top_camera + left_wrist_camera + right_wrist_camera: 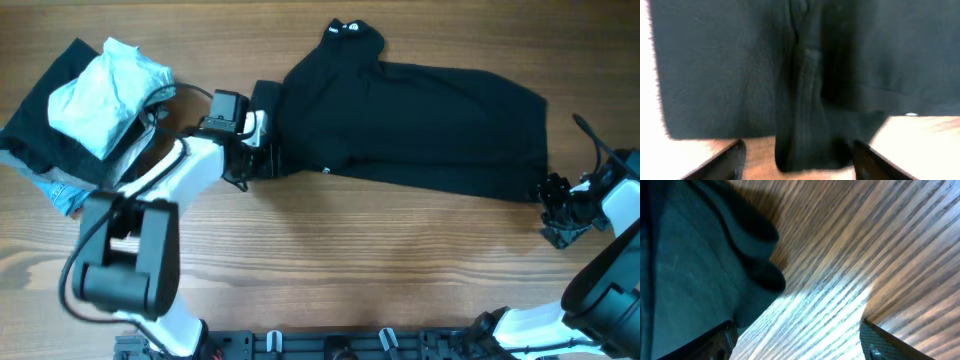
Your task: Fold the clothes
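The black T-shirt (420, 120) lies stretched along the far edge of the table (330, 250), from its middle to near the right edge. A pale mint garment (105, 85) is bundled at the far left corner. The left gripper (799, 157) is spread astride a fold at the shirt's left end. The right gripper (797, 342) is spread wide beside the shirt's right end.

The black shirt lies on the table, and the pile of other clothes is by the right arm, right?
No. The overhead view shows the pile by the left arm. The shirt does lie on the table.
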Motion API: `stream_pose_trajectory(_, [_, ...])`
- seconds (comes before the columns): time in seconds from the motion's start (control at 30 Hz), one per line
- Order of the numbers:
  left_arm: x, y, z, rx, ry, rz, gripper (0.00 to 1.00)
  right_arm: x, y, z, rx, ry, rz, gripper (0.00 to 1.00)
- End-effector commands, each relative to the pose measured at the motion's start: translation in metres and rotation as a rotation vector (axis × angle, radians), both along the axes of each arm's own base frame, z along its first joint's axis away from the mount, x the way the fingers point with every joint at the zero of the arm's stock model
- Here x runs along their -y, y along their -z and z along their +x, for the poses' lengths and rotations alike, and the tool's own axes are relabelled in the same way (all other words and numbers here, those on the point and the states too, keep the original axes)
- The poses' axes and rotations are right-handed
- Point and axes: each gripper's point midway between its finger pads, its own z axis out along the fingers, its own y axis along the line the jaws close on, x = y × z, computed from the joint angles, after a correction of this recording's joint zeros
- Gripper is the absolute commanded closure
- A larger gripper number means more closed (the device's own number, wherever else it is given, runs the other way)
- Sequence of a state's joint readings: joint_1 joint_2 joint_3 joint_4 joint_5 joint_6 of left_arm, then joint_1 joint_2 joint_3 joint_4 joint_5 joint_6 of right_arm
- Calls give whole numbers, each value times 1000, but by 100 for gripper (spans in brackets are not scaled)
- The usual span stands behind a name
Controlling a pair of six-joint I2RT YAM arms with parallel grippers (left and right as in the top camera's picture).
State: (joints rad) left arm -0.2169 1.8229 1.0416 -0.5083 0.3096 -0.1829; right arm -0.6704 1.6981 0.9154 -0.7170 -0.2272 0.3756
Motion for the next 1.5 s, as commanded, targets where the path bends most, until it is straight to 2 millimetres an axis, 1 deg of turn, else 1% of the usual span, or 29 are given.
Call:
stream_pose_trajectory(0.0, [-1, 23, -7, -43, 21, 29, 74, -1, 7, -5, -22, -9, -4, 16])
stream_pose_trajectory(0.03, [-4, 23, -5, -38, 15, 34, 92, -3, 7, -7, -33, -8, 5, 15])
stream_pose_trajectory(0.07, [-5, 21, -3, -31, 9, 36, 96, -4, 9, -9, -37, 4, 8, 15])
stream_pose_trajectory(0.1, [-11, 20, 0, -32, -30, 41, 96, -3, 12, -7, -25, 23, 1, 15])
stream_pose_trajectory(0.13, [-21, 18, 4, -36, -84, 46, 96, 0, 12, 8, 46, 35, -2, 19])
stream_pose_trajectory(0.23, [-35, 7, 7, -31, -131, 38, 96, -6, 3, 40, 206, -21, 25, 45])
stream_pose_trajectory(0.3, [-37, -1, 10, -12, -140, 33, 96, -6, 0, 51, 243, -44, 0, 48])
stream_pose_trajectory(0.37, [-35, -5, 11, -4, -135, 19, 96, -11, -1, 55, 258, -56, 15, 58])
stream_pose_trajectory(0.4, [-33, -6, 10, -7, -132, 7, 96, -13, -1, 55, 258, -62, 16, 69])
stream_pose_trajectory(0.43, [-32, -6, 10, -10, -134, 3, 96, -14, -1, 54, 252, -64, 21, 94])
stream_pose_trajectory(0.47, [-32, -6, 9, -11, -134, 3, 96, -16, 0, 52, 244, -63, 28, 96])
stream_pose_trajectory(0.53, [-33, -7, 7, -21, -134, 5, 96, -18, 3, 40, 188, -52, 38, 95])
stream_pose_trajectory(0.6, [-37, -9, -13, -93, -137, 22, 96, 4, 2, -7, -45, 45, -37, 96])
stream_pose_trajectory(0.63, [-42, -11, -26, -139, -145, 43, 96, 13, -6, -22, -110, 66, -68, 95])
stream_pose_trajectory(0.7, [-50, -15, -44, -203, -158, 67, 96, 22, -21, -30, -137, 84, -92, 96])
stream_pose_trajectory(0.77, [-56, -23, -62, -260, -171, 76, 96, 28, -34, -23, -107, 85, -115, 96])
stream_pose_trajectory(0.8, [-57, -27, -65, -266, -172, 77, 92, 30, -40, -18, -85, 80, -123, 87])
stream_pose_trajectory(0.83, [-56, -30, -66, -261, -172, 71, 68, 31, -44, -14, -62, 55, -127, 59])
stream_pose_trajectory(0.87, [-54, -34, -65, -253, -177, 55, 53, 33, -48, -11, -50, 41, -136, 45])
stream_pose_trajectory(0.93, [-47, -51, -56, -212, -171, 11, 30, 38, -58, -2, -18, 4, -151, 38])
stream_pose_trajectory(0.97, [-46, -62, -49, -183, -171, 3, 28, 37, -64, 4, 12, -14, -140, 37])
stream_pose_trajectory(1.0, [-45, -76, -38, -141, -170, -6, 27, 33, -71, 13, 54, -23, -115, 37])
stream_pose_trajectory(1.03, [-41, -88, -29, -106, -163, -27, 31, 29, -75, 20, 92, -38, -91, 37])
stream_pose_trajectory(1.1, [-30, -94, -18, -56, -130, -58, 69, 20, -80, 29, 148, -54, -39, 37])
stream_pose_trajectory(1.17, [-18, -86, -17, -54, -76, -53, 94, 20, -80, 29, 150, -56, -37, 37])
stream_pose_trajectory(1.23, [-3, -70, -25, -99, -13, -37, 96, 20, -80, 29, 150, -56, -36, 37])
stream_pose_trajectory(1.33, [12, -42, -37, -175, 53, 12, 87, 19, -80, 28, 146, -57, -33, 37])
stream_pose_trajectory(1.37, [10, -29, -40, -206, 51, 50, 67, 18, -80, 27, 141, -62, -30, 37])
stream_pose_trajectory(1.47, [0, -19, -39, -217, 36, 109, 56, 17, -79, 26, 136, -62, -25, 37])
